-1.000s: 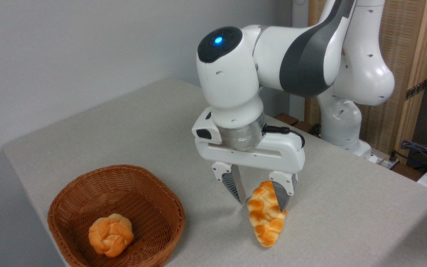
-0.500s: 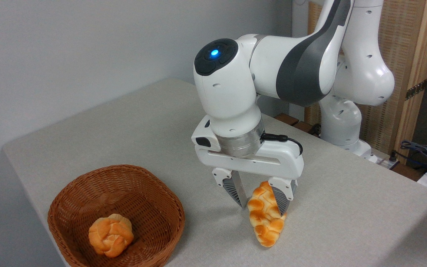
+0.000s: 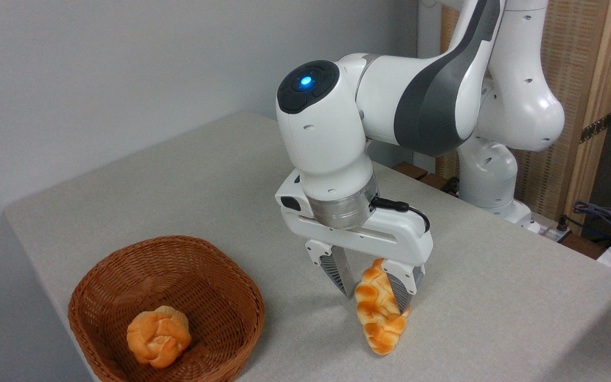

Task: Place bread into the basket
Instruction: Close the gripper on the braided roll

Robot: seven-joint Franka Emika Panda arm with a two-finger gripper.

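A speckled grey table stands against a pale grey wall, a wooden screen behind. The white two-finger gripper straddles the golden braided loaf lying on the table, jaws spread around it, right of the reddish-brown wicker basket holding a round orange bun

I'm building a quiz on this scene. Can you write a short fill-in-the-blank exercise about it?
1. The small round bun lies inside the ____.
2. The braided loaf lies on the ____, outside the basket.
3. The pincer has one finger on each ____ of the loaf.

Missing words: basket; table; side
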